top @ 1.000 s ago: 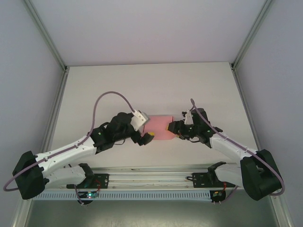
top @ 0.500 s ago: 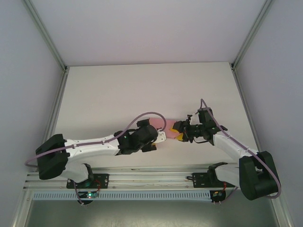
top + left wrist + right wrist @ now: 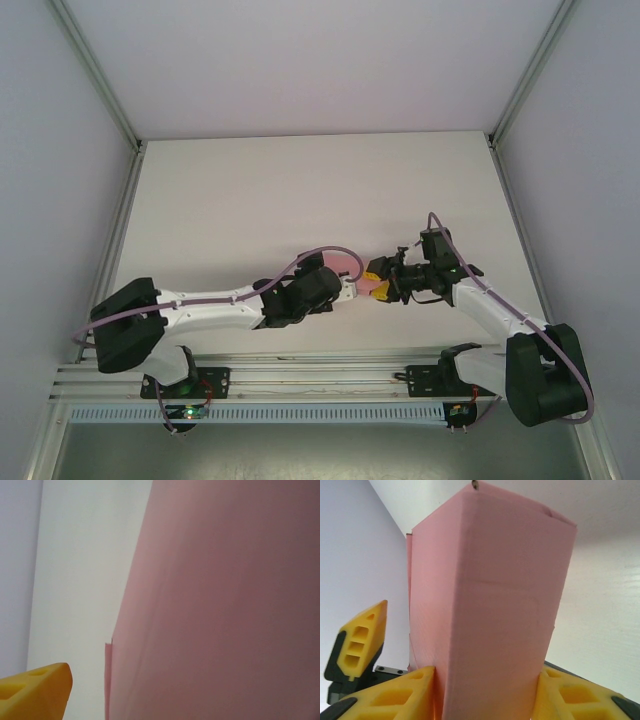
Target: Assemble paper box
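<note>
Fingers of the right arm, the right fingers, were clamped on the paper box, one yellow pad pressed against each of its two side walls at the near end, as the right wrist view showed. From that grip the box reached away from the camera as a folded-up rectangular shape, its edges creased and its far end showing a slightly raised corner of card. To the left of the box in that same view, one of the left fingers stood just beside the pink wall with a gap between them. The left wrist view put that arm's yellow finger in the lower left corner, clear of the broad pink wall that took up the right side; its partner was hidden behind the card, so the left fingers stood apart and held nothing. From above, the box sat between the two arms over the middle of the white counter, towards its near edge, with the left fingers reaching in from the left and the right fingers from the right. Whether the box rested on the counter or hung above it could not be told.
</note>
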### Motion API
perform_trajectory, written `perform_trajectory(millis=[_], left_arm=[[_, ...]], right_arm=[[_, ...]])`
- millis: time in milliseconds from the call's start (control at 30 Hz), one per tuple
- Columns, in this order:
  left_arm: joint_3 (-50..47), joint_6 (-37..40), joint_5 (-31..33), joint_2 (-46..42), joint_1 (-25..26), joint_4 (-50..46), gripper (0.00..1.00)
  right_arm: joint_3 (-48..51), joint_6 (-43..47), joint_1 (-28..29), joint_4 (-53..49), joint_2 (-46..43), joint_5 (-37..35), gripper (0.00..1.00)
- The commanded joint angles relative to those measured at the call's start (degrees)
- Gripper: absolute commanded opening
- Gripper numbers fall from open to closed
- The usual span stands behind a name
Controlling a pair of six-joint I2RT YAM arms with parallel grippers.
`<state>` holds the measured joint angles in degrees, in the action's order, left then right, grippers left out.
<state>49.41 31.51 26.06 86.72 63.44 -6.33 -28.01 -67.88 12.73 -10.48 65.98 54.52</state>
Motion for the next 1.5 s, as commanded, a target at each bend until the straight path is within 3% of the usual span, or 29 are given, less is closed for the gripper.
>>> perform_trajectory(millis=[0, 200, 300, 333, 400, 700, 833, 1000, 1100, 1167, 1300, 1467], left_arm=[[2.2, 0.6, 0.7, 1.7, 0.8, 1.5, 0.86], [3.6, 1.4, 2.0, 2.9, 1.0, 0.6, 0.76], [4.2, 1.3, 2.5, 3.4, 1.1, -0.2, 0.69], [4.3, 1.4, 2.4, 3.4, 1.1, -0.4, 0.66], [4.6, 1.3, 1.7, 3.8, 1.1, -1.1, 0.63], [6.4, -3.0, -2.3, 5.3, -0.1, -8.4, 0.58], [6.8, -6.7, -8.2, 4.3, -3.0, -11.1, 0.55], [4.6, -9.2, -20.1, 0.6, -7.1, -10.2, 0.55], [3.9, -9.6, -28.4, -1.0, -10.3, -11.3, 0.55], [4.7, -9.9, -30.7, -1.1, -11.9, -12.7, 0.54], [7.5, -7.8, -34.5, 0.9, -13.2, -17.8, 0.53], [8.8, -5.6, -35.1, 4.7, -13.9, -18.8, 0.52]], right_arm=[[-0.3, -1.7, -0.1, 1.1, -0.5, 3.9, 0.43], [-0.1, -0.8, -0.1, 1.0, 0.3, 4.7, 0.46], [0.1, -0.5, -0.1, 0.8, 0.2, 4.5, 0.53], [0.1, -0.3, -0.2, 0.7, 0.2, 4.6, 0.58], [0.0, 0.4, -0.3, 0.3, 0.1, 4.3, 0.98], [-2.1, 10.4, -3.0, -1.9, -1.9, -0.1, 0.98], [-3.7, 14.3, -4.2, -4.0, -7.6, -7.6, 0.98], [-8.8, 28.1, -4.3, -10.8, -16.8, -20.6, 0.99], [-3.4, 29.1, -4.6, 4.5, -24.4, -18.5, 0.98], [0.7, 28.2, -4.6, 12.6, -28.8, -19.4, 0.99], [0.9, 32.6, -4.4, 8.4, -30.4, -25.4, 0.98], [-0.5, 41.3, -2.2, 3.8, -26.5, -21.3, 0.97]])
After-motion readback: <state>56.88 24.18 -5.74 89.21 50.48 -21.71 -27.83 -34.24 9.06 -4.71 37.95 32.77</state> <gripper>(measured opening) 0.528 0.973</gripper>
